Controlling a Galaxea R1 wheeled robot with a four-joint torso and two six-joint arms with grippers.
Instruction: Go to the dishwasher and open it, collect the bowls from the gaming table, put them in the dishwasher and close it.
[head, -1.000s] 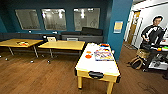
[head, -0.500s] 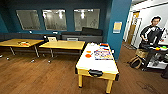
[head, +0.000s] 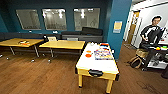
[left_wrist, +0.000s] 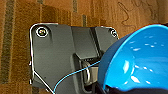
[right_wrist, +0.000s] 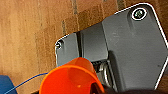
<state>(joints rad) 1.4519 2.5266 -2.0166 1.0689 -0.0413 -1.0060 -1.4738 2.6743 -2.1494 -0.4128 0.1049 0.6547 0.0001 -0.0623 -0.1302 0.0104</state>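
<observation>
Standing still before the table (head: 97, 65) at one o'clock, left jaws clenching a blue bowl (left_wrist: 140, 62), right jaws an orange bowl (right_wrist: 70, 80); more bowls (head: 88, 53) waiting there.

The white-topped, yellow-edged bench (head: 96, 65) stands on the wooden floor (head: 37, 77), carrying a many-coloured game board (head: 103, 54), with two orange bowls (head: 88, 55) just beside the board toward the yellow tables (head: 62, 44) and a red and dark object beyond its far end.
</observation>
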